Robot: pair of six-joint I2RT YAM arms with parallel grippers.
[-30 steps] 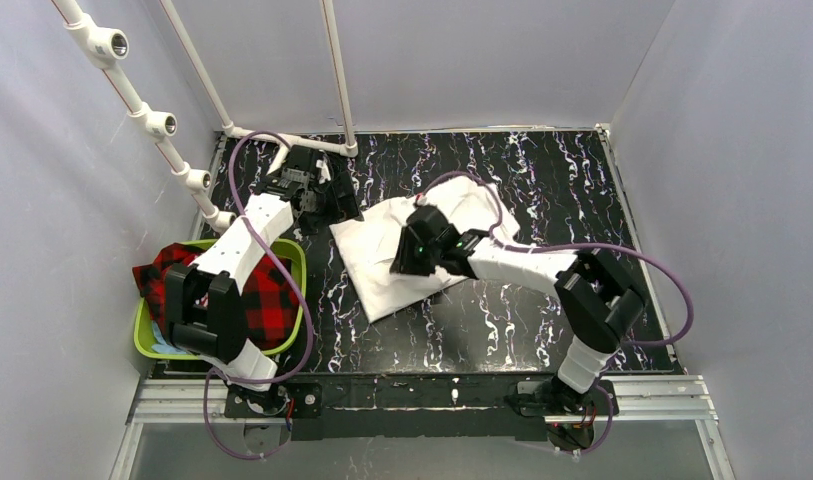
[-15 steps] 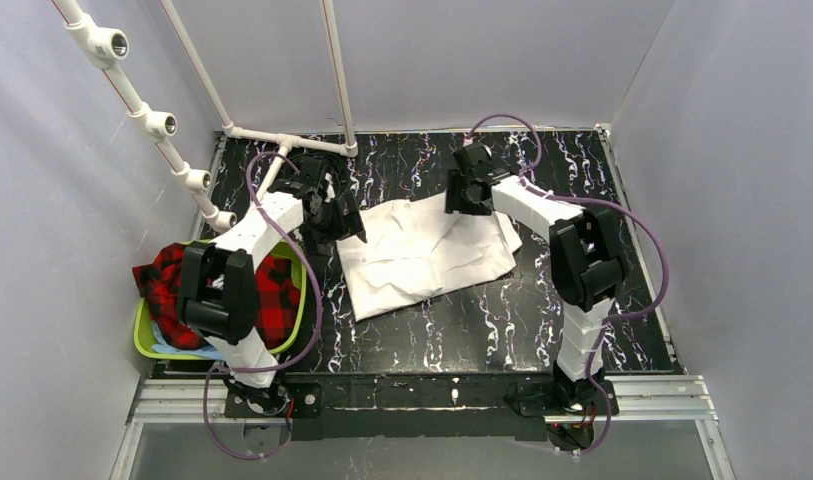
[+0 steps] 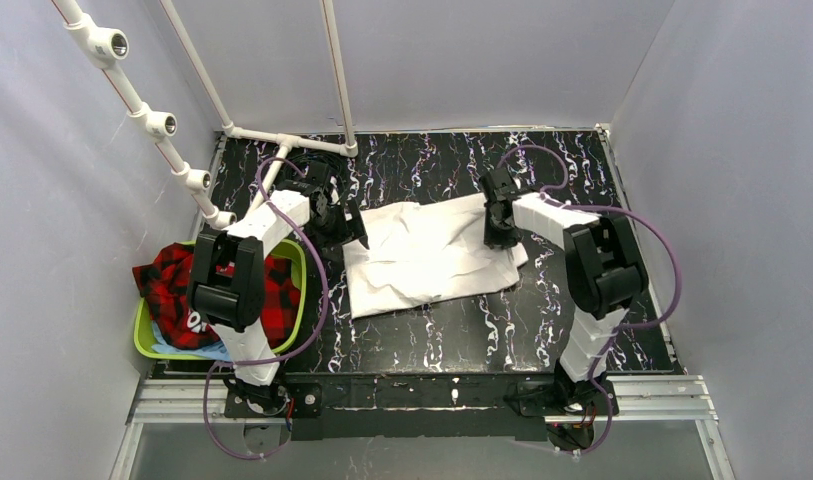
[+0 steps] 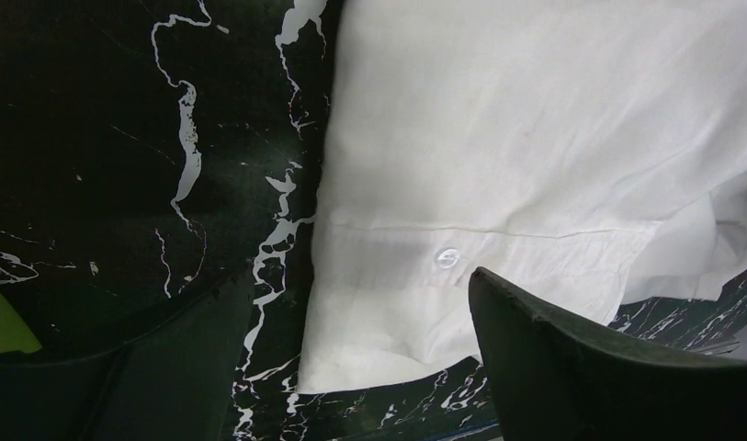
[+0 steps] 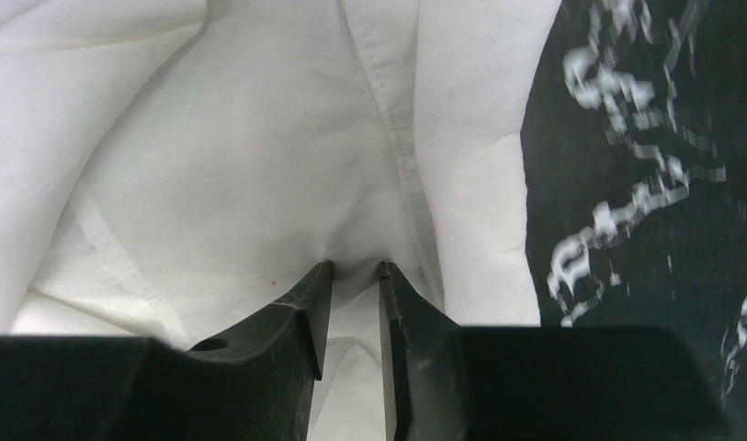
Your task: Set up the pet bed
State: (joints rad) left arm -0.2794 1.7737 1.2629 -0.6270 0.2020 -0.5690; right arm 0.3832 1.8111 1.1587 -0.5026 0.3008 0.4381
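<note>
Spilling over the green basket (image 3: 300,262) at the far left, a red plaid cloth (image 3: 167,285) lies partly hidden under the left arm; a white mark on it is too small to read. A white pipe frame (image 3: 147,110) rises behind. The left gripper (image 3: 344,228) hangs with fingers spread wide over the left hem of the white cover (image 3: 432,255), which lies crumpled mid-table on the black marbled table (image 3: 582,180); a small button (image 4: 447,256) shows on that hem. At the cover's right edge, the right gripper (image 5: 354,271) is part open on the cloth.
</note>
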